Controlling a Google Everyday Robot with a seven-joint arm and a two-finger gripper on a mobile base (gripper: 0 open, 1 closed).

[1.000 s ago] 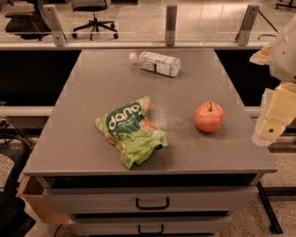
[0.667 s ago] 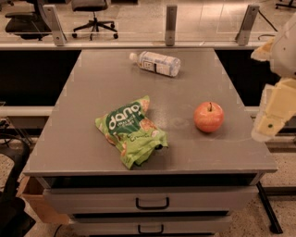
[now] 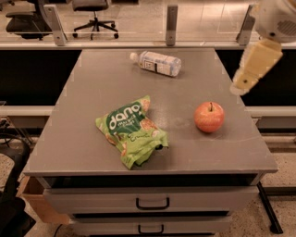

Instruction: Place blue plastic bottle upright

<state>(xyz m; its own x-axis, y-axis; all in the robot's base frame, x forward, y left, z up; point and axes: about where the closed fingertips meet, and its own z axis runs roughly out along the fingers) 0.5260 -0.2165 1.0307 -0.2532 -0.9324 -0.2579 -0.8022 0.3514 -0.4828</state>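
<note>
The blue plastic bottle (image 3: pixel 157 63) lies on its side near the far edge of the grey table (image 3: pixel 83 120), with its white cap (image 3: pixel 134 56) pointing left. It is clear with a white and pale-blue label. My gripper (image 3: pixel 243 82) hangs in the air at the right, above the table's right edge. It is to the right of the bottle and a little nearer, and it is above and behind the red apple (image 3: pixel 209 117). It holds nothing that I can see.
A green snack bag (image 3: pixel 131 131) lies at the table's middle front. The apple stands to the right of it. Drawers (image 3: pixel 152 202) sit under the front edge. A glass rail with posts (image 3: pixel 171 18) runs behind the table, with office chairs (image 3: pixel 95 14) beyond.
My gripper has risen and moved left, toward the table's far right part. The bottle, apple and snack bag have not moved.
</note>
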